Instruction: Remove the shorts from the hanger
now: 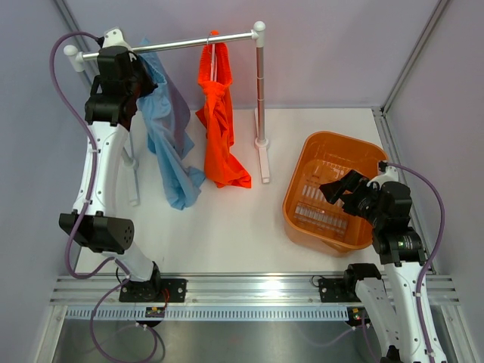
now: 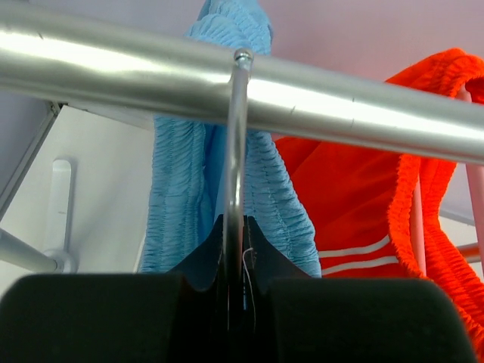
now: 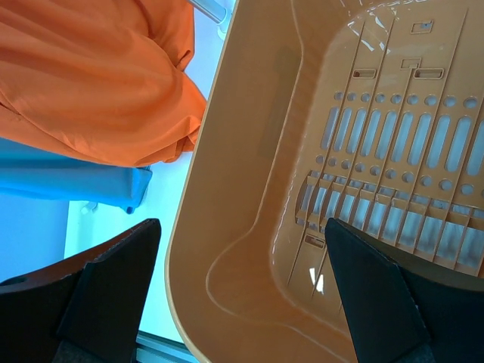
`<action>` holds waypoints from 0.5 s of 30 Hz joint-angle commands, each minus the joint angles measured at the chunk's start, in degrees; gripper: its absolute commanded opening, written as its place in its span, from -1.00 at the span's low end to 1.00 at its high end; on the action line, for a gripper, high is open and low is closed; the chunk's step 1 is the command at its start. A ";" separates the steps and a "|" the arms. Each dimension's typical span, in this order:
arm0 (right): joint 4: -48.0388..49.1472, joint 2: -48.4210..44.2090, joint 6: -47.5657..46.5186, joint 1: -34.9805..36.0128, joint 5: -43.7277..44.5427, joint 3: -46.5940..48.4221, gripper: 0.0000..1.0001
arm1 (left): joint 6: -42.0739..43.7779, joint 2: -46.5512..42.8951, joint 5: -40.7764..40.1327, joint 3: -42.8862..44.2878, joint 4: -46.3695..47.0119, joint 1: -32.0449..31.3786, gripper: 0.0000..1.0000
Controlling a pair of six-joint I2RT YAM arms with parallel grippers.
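Note:
The light blue shorts [image 1: 170,144] hang from a thin metal hanger hook [image 2: 236,151] over the silver rail [image 1: 174,44] of a clothes rack. The bright orange shorts [image 1: 219,128] hang further right on the same rail. My left gripper [image 1: 142,74] is up at the rail's left end, shut on the hanger hook just under the rail [image 2: 340,98]; its jaws [image 2: 238,227] pinch the wire, with the blue shorts [image 2: 178,181] behind and the orange shorts [image 2: 355,197] to the right. My right gripper [image 1: 336,189] is open and empty over the orange basket [image 1: 340,138].
The rack's right post [image 1: 261,91] and its white feet stand on the white table. In the right wrist view the right gripper [image 3: 242,257] hovers above the basket's near rim [image 3: 249,189], with the orange shorts [image 3: 91,83] and blue shorts [image 3: 68,185] beyond.

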 commanded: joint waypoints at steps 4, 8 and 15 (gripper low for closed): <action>3.48 0.31 -1.25 -0.29 -2.14 -0.07 0.99 | 1.30 -6.27 1.24 -0.44 2.32 -0.96 -1.00; 3.57 0.14 -1.60 -0.29 -2.58 -0.34 0.99 | 2.18 -8.29 1.59 -2.64 1.97 -1.31 -1.00; 4.27 -0.56 -1.95 -0.29 -3.90 -0.69 0.99 | 4.55 -11.81 1.77 -4.75 0.30 -2.19 -1.00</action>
